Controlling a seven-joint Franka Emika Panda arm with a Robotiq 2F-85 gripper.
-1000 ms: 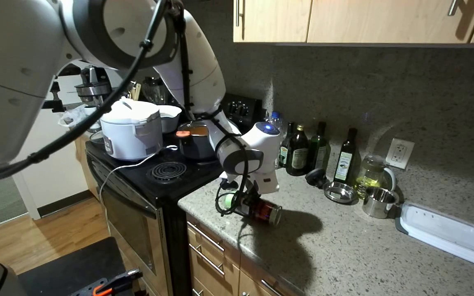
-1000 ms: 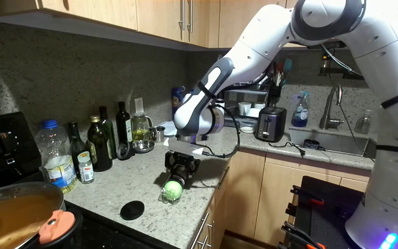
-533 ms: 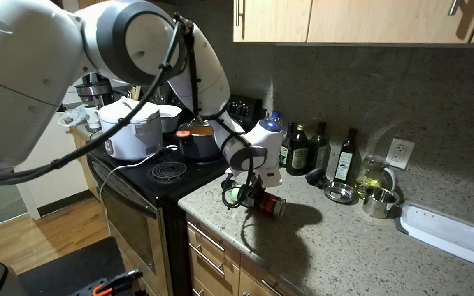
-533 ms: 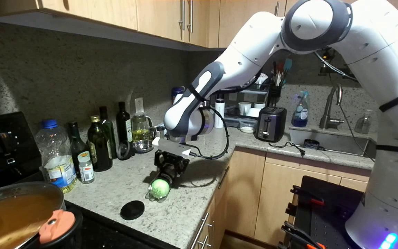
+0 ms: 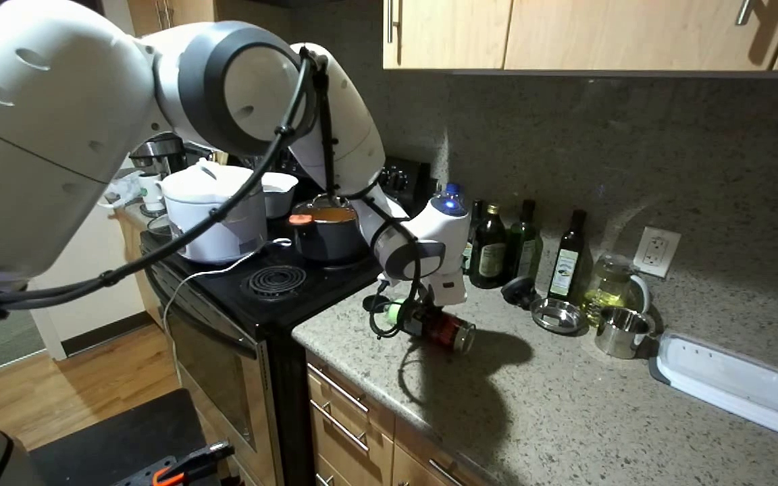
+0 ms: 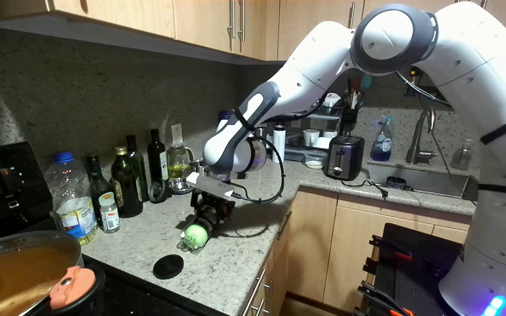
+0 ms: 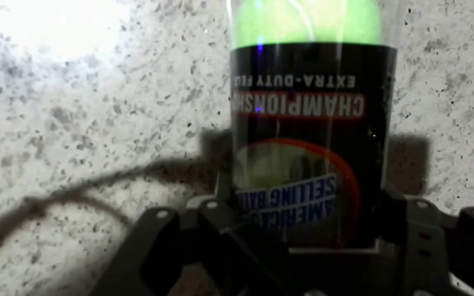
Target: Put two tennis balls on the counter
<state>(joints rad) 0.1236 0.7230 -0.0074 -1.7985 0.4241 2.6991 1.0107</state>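
Observation:
A clear can with a black and red label [image 7: 303, 94] lies tilted on its side in my gripper [image 7: 309, 201], whose fingers press it from both flanks. Inside its end shows a bright green tennis ball [image 6: 196, 235]; in the wrist view the same ball [image 7: 309, 22] sits at the top. A second tennis ball does not show; the label and gripper hide the rest of the can's inside. The can is close over the speckled counter [image 5: 605, 405]; whether it touches the surface, I cannot tell.
A black round disc [image 6: 168, 267] lies near the can. Several bottles [image 6: 123, 188] and a glass jug [image 5: 612, 290] line the backsplash, with a steel cup [image 5: 622, 332] beside them. The stove holds a pot of brown liquid [image 6: 20, 267] and a white cooker [image 5: 213, 209].
My gripper has carried the can a short way toward the backsplash bottles and the black disc, shifting left in an exterior view. The ball has travelled with it inside the can.

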